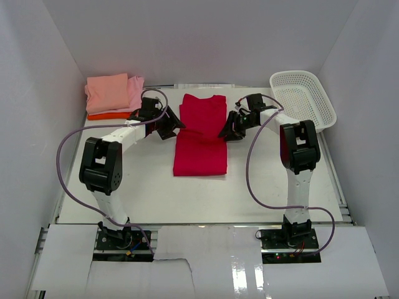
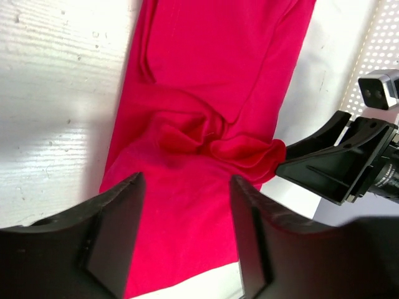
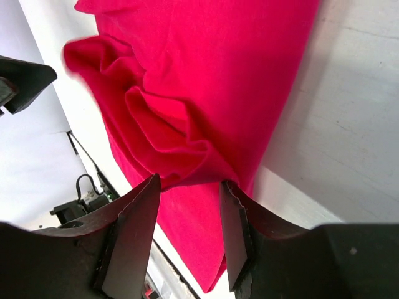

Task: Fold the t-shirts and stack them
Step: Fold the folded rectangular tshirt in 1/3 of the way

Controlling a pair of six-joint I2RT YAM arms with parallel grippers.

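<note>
your left end effector [image 1: 173, 127] and right end effector [image 1: 225, 131] flank the red shirt [image 1: 201, 146] mid-length, both spread open and holding nothing, likely letting its bunched middle settle.

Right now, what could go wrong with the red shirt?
1. The red shirt has a bunched lump in its middle. Folding over it may leave the fold crooked and bumpy.
2. The open left hand and open right hand sit close on either side of that lump, so they could snag the loose cloth or bump each other.
</note>
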